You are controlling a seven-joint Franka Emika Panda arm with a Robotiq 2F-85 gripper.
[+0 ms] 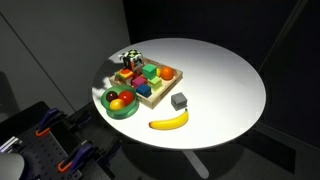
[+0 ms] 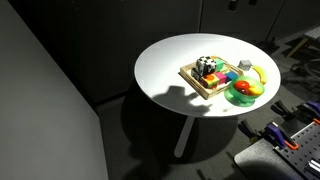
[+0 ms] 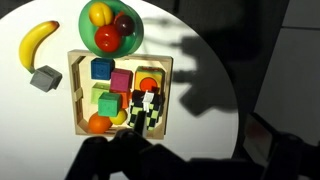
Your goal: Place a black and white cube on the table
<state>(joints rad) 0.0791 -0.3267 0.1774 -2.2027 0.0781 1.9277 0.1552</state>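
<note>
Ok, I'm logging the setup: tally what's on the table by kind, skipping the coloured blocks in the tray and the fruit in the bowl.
Wooden tray: 1
Green bowl: 1
Banana: 1
Grey cube: 1
Black and white cube: 1
Orange: 1
Yellow fruit: 1
Total: 7

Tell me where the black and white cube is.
In the wrist view the cube sits on the wooden tray, at the end farthest from the green bowl.

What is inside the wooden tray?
Coloured blocks, an orange and a yellow fruit fill the wooden tray, with the black and white cube sitting at one side. Whatever lies beneath that cube is covered.
</note>
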